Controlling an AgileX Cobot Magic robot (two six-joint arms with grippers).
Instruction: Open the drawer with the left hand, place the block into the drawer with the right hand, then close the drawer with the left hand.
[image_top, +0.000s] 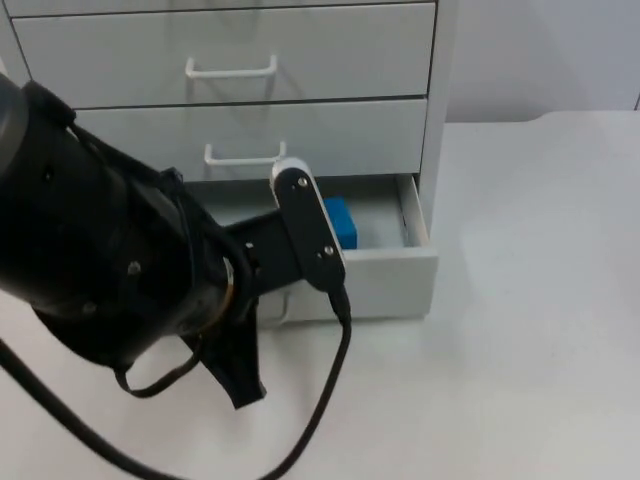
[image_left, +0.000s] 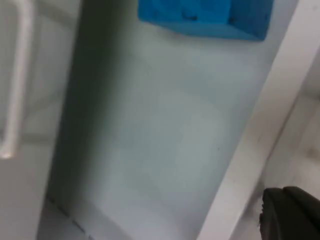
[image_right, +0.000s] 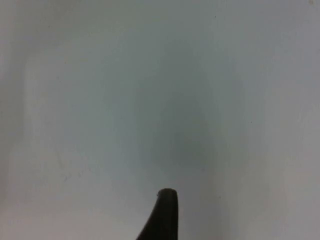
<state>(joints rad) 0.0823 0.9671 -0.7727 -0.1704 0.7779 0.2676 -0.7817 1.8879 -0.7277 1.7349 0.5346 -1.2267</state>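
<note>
a white table top (image_top: 540, 300) carries a white drawer cabinet (image_top: 300, 90) standing against its far edge, with a grey partition wall behind. the cabinet's upper two drawers, each with a white bar handle (image_top: 232, 68), are closed. the bottom drawer (image_top: 420, 262) is pulled out toward the table's near edge.

the blue block (image_top: 341, 222) lies inside the open drawer, on its floor, toward the drawer's right side and near its front wall. the left wrist view shows the same block (image_left: 205, 17) resting on the pale drawer floor, close to the drawer's front wall.

the left gripper (image_top: 240, 370) sits in front of the drawer front, low over the table top, with the left arm passing over the drawer's left part. its fingers are together.

the right wrist view shows one black fingertip of the right gripper (image_right: 162, 215) over bare white surface; this arm waits, and its finger state cannot be told.

progress, as judged: drawer opened and block placed. remaining: the left gripper must push the drawer front back until it is flush with the cabinet.
</note>
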